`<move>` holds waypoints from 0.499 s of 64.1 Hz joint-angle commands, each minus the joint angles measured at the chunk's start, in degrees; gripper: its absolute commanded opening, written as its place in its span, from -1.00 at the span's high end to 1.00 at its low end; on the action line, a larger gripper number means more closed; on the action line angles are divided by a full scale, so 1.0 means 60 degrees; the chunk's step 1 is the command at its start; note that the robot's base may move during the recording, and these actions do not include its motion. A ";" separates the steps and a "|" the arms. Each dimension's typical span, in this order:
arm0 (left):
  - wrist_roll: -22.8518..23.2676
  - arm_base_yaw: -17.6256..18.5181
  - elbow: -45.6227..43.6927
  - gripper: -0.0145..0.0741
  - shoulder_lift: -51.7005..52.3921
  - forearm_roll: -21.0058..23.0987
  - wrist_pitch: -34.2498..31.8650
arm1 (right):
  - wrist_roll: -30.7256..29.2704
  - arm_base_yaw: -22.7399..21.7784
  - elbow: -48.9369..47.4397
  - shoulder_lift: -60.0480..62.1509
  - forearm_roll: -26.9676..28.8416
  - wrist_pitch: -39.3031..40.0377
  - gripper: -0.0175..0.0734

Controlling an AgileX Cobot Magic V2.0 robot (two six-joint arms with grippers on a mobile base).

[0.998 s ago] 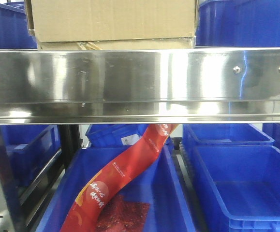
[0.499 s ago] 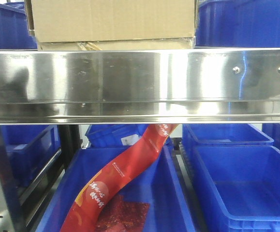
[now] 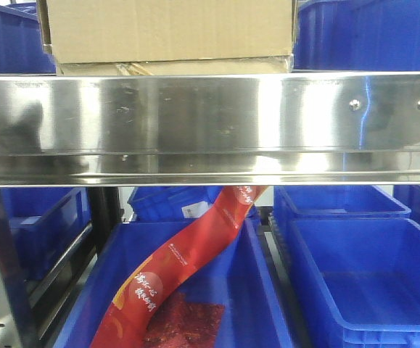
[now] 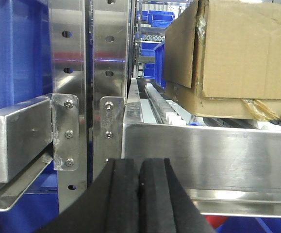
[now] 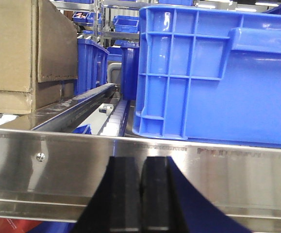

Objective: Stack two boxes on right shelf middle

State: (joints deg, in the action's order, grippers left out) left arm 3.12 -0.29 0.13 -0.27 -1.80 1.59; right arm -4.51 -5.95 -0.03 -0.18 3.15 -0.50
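Now both my grippers, left gripper (image 4: 139,182) and right gripper (image 5: 141,187), are clenched on nothing and drawn back below the shelf (image 3: 210,123) rail. Above and beyond my fingers, the large box (image 3: 170,29) rests on the flat box (image 3: 173,67), unmoved over the last second; stacking appears complete.

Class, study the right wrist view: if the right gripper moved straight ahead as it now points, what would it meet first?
Most likely the steel shelf rail directly ahead of the shut right gripper; the blue bin sits higher, behind it. Depth is unclear.
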 commanded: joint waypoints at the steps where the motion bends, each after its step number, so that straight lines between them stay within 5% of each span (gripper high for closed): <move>1: -0.0004 0.0032 -0.0022 0.92 0.0045 0.0058 -0.0173 | -0.0023 0.0011 0.0005 0.0029 0.0017 0.0161 0.98; 32: -0.0004 0.0032 -0.0022 0.92 0.0045 0.0058 -0.0173 | -0.0023 0.0011 0.0005 0.0029 0.0017 0.0161 0.98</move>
